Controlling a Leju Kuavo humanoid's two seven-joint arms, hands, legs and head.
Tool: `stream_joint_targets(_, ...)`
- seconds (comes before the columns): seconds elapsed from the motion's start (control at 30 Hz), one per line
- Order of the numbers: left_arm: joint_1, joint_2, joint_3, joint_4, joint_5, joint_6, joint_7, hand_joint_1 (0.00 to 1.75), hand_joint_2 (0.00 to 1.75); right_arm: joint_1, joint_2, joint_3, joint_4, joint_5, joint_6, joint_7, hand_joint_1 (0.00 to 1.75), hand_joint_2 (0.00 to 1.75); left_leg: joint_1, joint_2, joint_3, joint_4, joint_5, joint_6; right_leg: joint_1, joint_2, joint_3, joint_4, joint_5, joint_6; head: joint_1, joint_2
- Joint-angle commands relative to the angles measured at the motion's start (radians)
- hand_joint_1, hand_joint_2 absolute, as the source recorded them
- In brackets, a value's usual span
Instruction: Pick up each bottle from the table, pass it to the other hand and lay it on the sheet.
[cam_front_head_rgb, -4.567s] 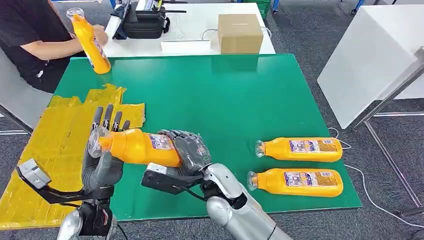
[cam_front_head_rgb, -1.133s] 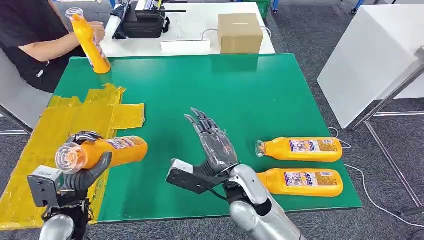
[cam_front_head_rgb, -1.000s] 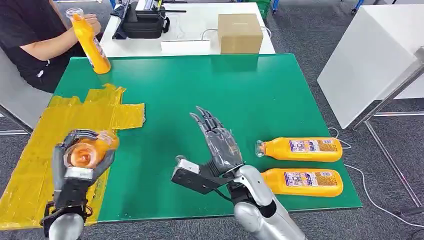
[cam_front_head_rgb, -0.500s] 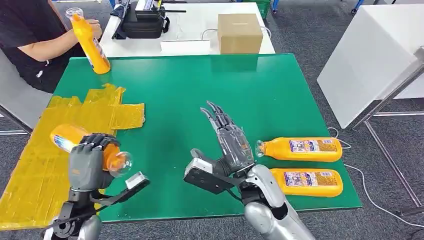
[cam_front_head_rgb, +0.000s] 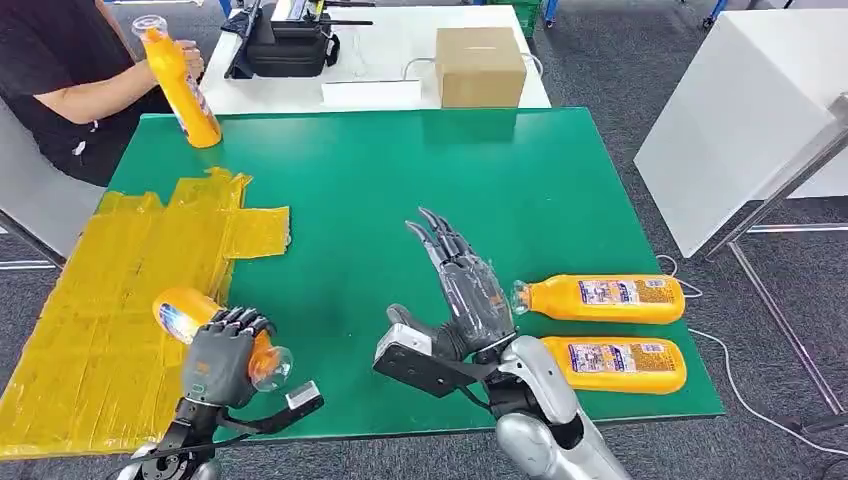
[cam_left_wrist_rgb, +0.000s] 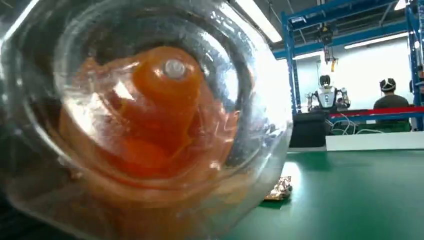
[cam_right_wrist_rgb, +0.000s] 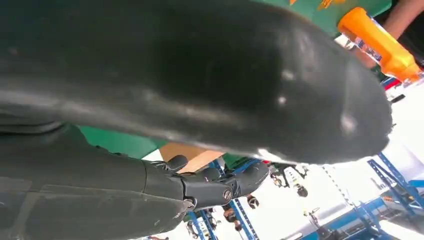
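Left hand (cam_front_head_rgb: 222, 360) grips an orange bottle (cam_front_head_rgb: 190, 322) at lower left of the head frame, fingers wrapped round its neck end. Bottle is orange plastic with a clear domed cap (cam_front_head_rgb: 271, 367) and a printed label near the base. Base points up-left over the yellow sheet (cam_front_head_rgb: 100, 310), cap points down-right, just past the sheet's right edge over the green table (cam_front_head_rgb: 420, 170). Cannot tell whether the bottle touches the sheet. In the left wrist view the clear cap (cam_left_wrist_rgb: 145, 125) sits right against the lens, orange nozzle visible inside.

Right hand (cam_front_head_rgb: 465, 290) at lower centre, fingers spread and straight, palm empty, raised over the green top. Its fingertips point to the upper left.

Two more orange bottles lie on their sides at lower right, caps pointing left: far bottle (cam_front_head_rgb: 598, 298) with its cap just beside the right hand, near bottle (cam_front_head_rgb: 610, 364) close to the table's front edge.

Sheet is crumpled, covers the table's left side and hangs past the left edge. Wide bare green between the sheet and the right hand.

Upper left: a person (cam_front_head_rgb: 60, 70) sits behind another orange bottle (cam_front_head_rgb: 180, 85) standing upright at the table's back corner. Cardboard box (cam_front_head_rgb: 480, 65) on the white table behind.
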Motion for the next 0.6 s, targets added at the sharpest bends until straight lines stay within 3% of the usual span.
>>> stream_joint_targets(0.03,-0.039,0.041,-0.042,0.075,0.0,-0.065,0.002,1.75,1.75,-0.012,-0.019,-0.005,0.008,0.004,0.01,0.002,0.0,0.0,0.0,0.0,0.002,-0.001,0.0,-0.001,0.0,-0.001,0.003,-0.001,-0.001,-0.001,0.0,0.0)
stream_joint_targets(0.17,-0.069,0.088,-0.14,0.222,0.0,-0.103,0.084,1.75,1.75,-0.004,-0.016,-0.003,-0.003,0.006,0.019,0.0,0.0,0.0,0.001,-0.001,0.009,-0.003,-0.002,-0.003,0.001,-0.003,0.009,-0.002,-0.002,-0.001,0.0,0.0)
stream_joint_targets(0.2,-0.08,0.095,-0.151,0.26,0.0,-0.106,0.096,1.75,1.75,-0.003,-0.015,-0.002,-0.003,0.007,0.022,-0.001,0.0,0.0,0.0,-0.001,0.005,-0.002,0.0,-0.001,0.0,-0.002,0.004,-0.002,-0.001,0.0,0.0,0.0)
stream_joint_targets(0.4,-0.094,0.06,-0.086,0.346,0.0,-0.154,0.06,1.75,1.75,-0.003,-0.012,0.003,0.006,0.01,0.031,0.0,0.0,0.0,0.0,0.002,0.007,-0.003,-0.001,-0.002,0.0,0.0,0.006,-0.002,-0.001,-0.001,0.0,0.0)
stream_joint_targets(0.43,-0.096,0.058,-0.083,0.35,0.0,-0.16,0.063,0.0,0.0,-0.002,-0.012,0.004,0.006,0.01,0.032,0.0,0.0,0.0,0.0,0.001,0.007,-0.003,-0.001,-0.001,0.0,0.0,0.006,-0.002,-0.001,-0.001,0.0,0.0)
stream_joint_targets(0.47,-0.144,0.112,-0.195,0.377,0.0,-0.205,0.265,0.0,0.0,0.003,-0.012,0.007,0.008,0.015,0.043,0.006,0.0,0.0,0.0,0.002,0.007,-0.002,-0.001,-0.001,0.0,0.001,0.006,-0.002,0.0,-0.001,0.0,0.0)
stream_joint_targets(0.6,-0.173,0.106,-0.171,0.43,0.0,-0.221,0.269,0.0,0.0,0.006,-0.01,0.014,0.013,0.016,0.044,0.006,0.0,0.0,0.001,0.0,0.008,-0.003,0.0,-0.002,0.001,-0.001,0.007,-0.001,0.0,-0.001,0.0,0.0)
